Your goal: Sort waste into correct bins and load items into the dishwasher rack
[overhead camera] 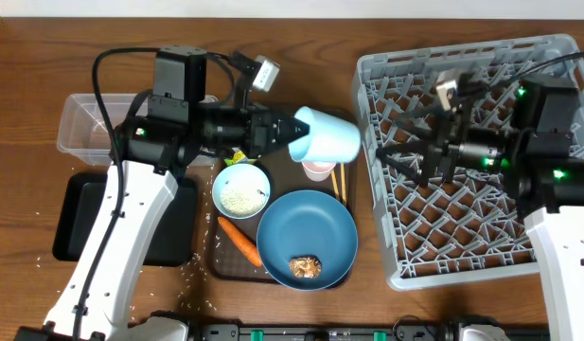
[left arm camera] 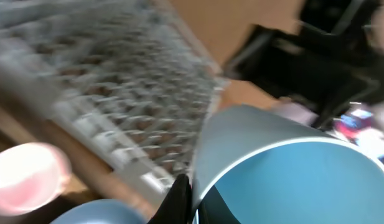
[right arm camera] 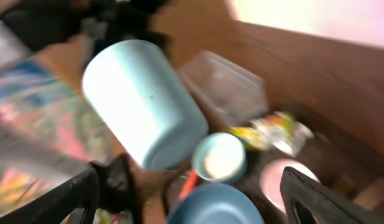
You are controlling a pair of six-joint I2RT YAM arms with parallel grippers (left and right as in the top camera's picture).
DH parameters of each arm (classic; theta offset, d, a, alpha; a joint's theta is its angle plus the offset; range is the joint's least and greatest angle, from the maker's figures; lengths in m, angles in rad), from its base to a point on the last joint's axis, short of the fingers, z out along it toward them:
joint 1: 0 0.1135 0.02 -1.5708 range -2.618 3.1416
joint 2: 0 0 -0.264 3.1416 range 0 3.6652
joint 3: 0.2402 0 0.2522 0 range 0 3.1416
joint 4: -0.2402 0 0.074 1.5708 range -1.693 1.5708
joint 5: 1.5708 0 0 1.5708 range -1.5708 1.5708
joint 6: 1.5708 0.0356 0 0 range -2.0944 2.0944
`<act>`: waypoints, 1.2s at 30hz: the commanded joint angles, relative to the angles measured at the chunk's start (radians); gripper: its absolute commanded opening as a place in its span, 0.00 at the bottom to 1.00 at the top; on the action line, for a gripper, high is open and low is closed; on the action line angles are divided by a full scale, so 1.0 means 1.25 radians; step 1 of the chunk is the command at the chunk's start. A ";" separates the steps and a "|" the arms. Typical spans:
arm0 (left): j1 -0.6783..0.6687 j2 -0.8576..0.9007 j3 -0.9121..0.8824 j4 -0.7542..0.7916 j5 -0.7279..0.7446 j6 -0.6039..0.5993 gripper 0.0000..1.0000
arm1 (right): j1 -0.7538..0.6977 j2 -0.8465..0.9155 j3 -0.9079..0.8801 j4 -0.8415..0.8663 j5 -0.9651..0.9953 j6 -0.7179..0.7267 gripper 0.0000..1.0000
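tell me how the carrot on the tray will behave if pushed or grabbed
The carrot looks rigid, so it should probably lift whole. Its round, tapered shape may roll or pivot when pushed. Lying beside the dark blue plate, it could bump that rim.

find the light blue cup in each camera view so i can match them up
Overhead: the light blue cup is at top centre, tipped on its side.
Left wrist: it fills the lower right, close up.
Right wrist: it sits upper left of centre.
Shared landmark: the pink cup, just below it overhead, lower left in the left wrist view, lower right in the right wrist view.
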 commanded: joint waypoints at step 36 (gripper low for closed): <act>0.133 -0.002 0.018 0.033 0.138 -0.031 0.85 | 0.050 -0.127 0.017 -0.023 0.461 0.132 0.58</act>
